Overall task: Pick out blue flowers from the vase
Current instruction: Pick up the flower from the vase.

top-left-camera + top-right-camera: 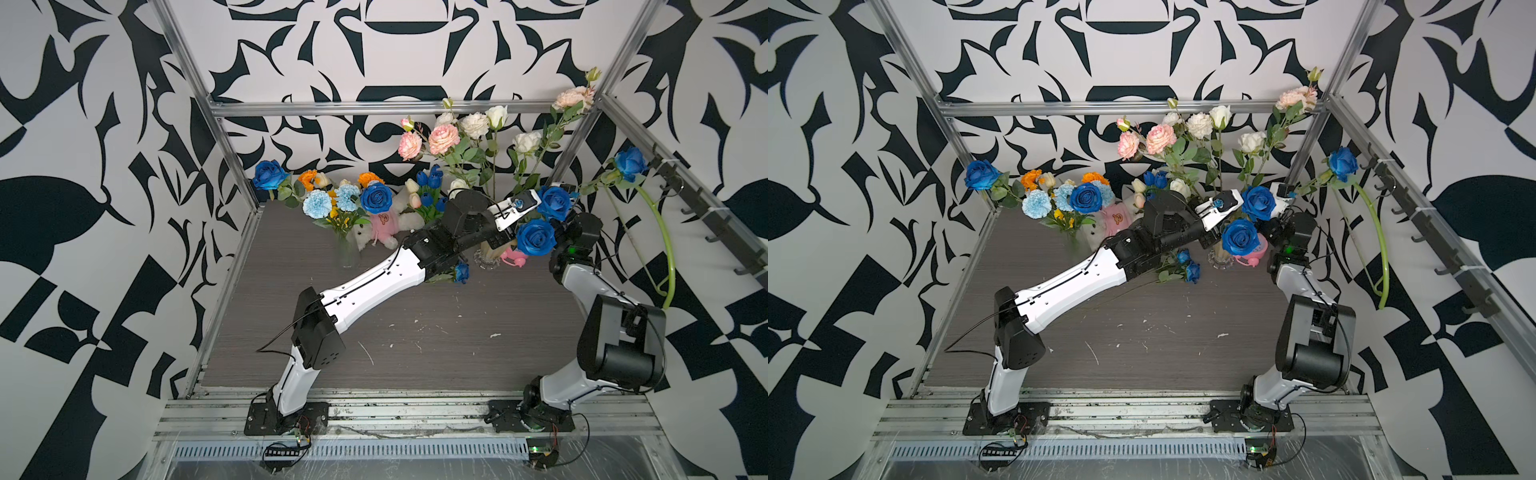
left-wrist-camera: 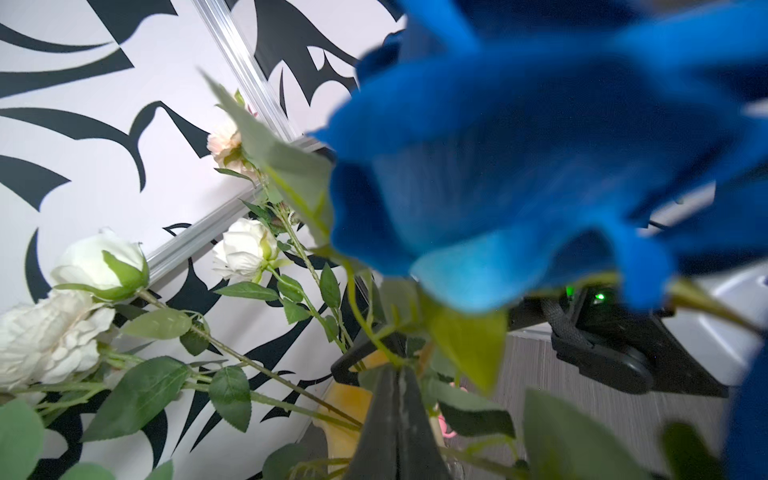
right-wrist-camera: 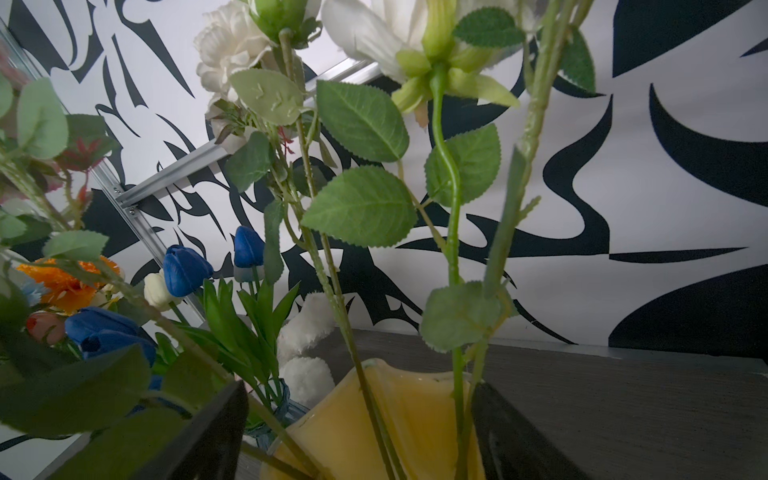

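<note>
The yellow vase [image 3: 399, 415] stands at the back right and holds white roses, pink roses and blue roses [image 1: 536, 237]. My left gripper [image 2: 398, 399] is shut just above the vase, and a green stem leading to a big blue rose [image 2: 519, 166] runs into its tips. My right gripper [image 3: 361, 432] is open, its fingers on either side of the vase mouth with several stems between them. In both top views the roses hide both grippers' fingertips. Two blue roses lie on the table under the left arm. Another blue rose [image 1: 631, 163] hangs at the far right.
A clear glass vase [image 1: 347, 253] at the back left holds blue roses [image 1: 376, 198], pale-blue carnations [image 1: 316, 203] and orange flowers. Blue tulips [image 1: 430, 178] stand behind a pink and white plush toy [image 1: 384, 226]. A pink object [image 1: 515, 257] lies beside the yellow vase. A hook rail [image 1: 706, 216] lines the right wall.
</note>
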Controlling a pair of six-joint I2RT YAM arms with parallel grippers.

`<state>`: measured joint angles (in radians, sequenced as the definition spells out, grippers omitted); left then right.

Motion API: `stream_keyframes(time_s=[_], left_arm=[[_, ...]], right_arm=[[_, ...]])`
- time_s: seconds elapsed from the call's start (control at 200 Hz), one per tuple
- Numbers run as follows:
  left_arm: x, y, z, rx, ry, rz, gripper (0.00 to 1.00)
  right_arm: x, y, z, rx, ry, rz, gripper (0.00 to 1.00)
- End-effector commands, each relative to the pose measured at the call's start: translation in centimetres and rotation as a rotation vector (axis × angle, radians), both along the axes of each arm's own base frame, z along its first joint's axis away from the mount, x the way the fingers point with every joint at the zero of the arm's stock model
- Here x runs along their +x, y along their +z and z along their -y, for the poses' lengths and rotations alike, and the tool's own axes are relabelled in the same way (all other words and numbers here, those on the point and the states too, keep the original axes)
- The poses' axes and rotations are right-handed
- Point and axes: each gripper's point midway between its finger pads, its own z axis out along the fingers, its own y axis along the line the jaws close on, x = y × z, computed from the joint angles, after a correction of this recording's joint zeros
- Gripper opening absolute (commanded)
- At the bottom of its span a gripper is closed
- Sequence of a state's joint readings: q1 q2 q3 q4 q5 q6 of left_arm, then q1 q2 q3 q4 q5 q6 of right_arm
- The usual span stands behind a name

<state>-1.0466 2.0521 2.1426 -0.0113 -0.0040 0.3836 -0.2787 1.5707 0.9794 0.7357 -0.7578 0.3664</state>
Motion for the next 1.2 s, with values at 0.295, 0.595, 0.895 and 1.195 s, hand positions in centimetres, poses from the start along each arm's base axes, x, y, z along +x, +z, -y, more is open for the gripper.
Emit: stream_keyframes(time_s=[0.295, 0.595, 0.895, 1.195], left_arm=[[0.5, 0.0, -0.6, 0.002, -0.027, -0.062, 0.34], [1.5, -0.8, 0.9, 0.005, -0.064, -0.084, 0.49], [1.1, -3.7, 1.6, 0.093, -0.118, -0.147, 0.63], [1.1, -4.9, 1.4, 0.13, -0.122, -0.142, 0.69]], right_arm=[[-1.8, 5.7, -1.7, -0.09, 0.044, 0.131, 0.83], [-1.9, 6.2, -2.3, -0.103, 0.055, 0.126, 0.83], [-1.4, 6.5, -1.8, -0.102, 0.018, 0.109, 0.82], [-0.5, 6.2, -1.1, -0.096, -0.021, 0.056, 0.81]])
